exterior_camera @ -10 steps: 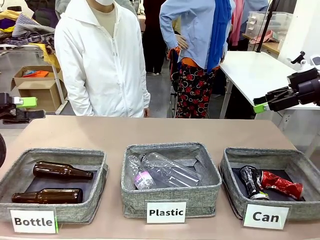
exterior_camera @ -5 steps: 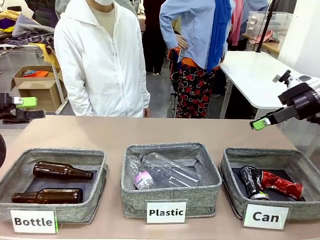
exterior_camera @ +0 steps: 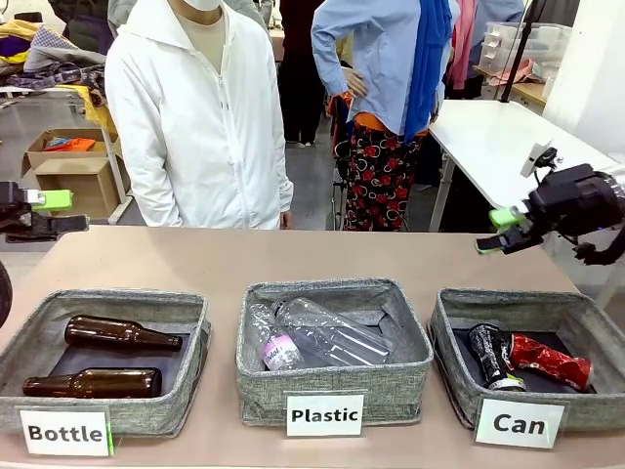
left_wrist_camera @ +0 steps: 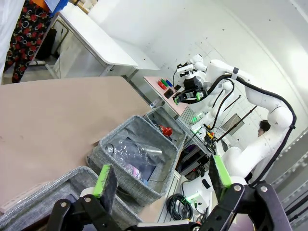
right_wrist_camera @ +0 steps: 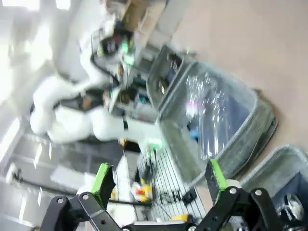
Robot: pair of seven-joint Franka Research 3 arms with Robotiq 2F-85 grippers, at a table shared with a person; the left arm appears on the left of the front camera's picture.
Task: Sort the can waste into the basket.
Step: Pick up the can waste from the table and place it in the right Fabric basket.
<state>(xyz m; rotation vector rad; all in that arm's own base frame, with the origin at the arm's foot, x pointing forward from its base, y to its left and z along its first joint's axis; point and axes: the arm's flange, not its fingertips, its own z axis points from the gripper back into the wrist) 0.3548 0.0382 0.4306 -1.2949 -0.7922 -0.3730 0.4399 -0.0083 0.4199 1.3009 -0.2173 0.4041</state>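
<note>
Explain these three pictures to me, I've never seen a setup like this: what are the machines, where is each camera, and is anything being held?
Two white robot arms work at a tan table, with a person in white standing across it. The front view looks across the table from the robot's side. The other two come from cameras on each arm's wrist, looking along its green-padded fingers.

Three grey baskets sit in a row: the Bottle basket with two brown bottles, the Plastic basket with clear bottles, and the Can basket, already holding a black can and a dented red can.

The left gripper and right gripper are both open and empty, raised above the table.
</note>
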